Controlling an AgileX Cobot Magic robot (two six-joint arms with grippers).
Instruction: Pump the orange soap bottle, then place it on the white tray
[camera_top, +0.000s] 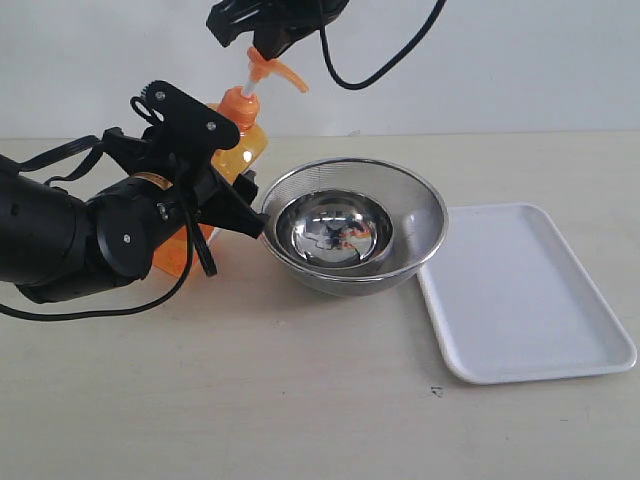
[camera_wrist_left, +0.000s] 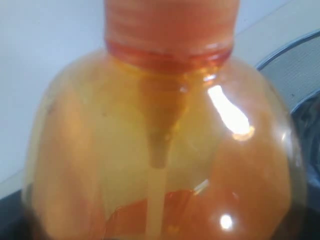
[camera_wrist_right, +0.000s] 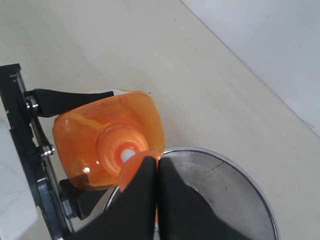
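Left end effector (camera_top: 238, 170) clamps the tilted soap bottle (camera_top: 250, 145) (near the far edge of the table (camera_top: 300, 400), beside the bowl (camera_top: 400, 190)). Right end effector (camera_wrist_right: 156, 162), shut, sits on the pump (camera_top: 275, 72). Press down along the tilt, not sideways.

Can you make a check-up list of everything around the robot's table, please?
Surface: pale table, with a small dark speck near the tray.
Job's things: bottle leaning toward the bowl, not on the tray.
Clutter: steel bowl between bottle and tray.
Grippers: left gripper clamps the bottle's body; right gripper is shut, tips on the pump head.
Cables: black cables at both arms.
Surroundings: plain pale wall.
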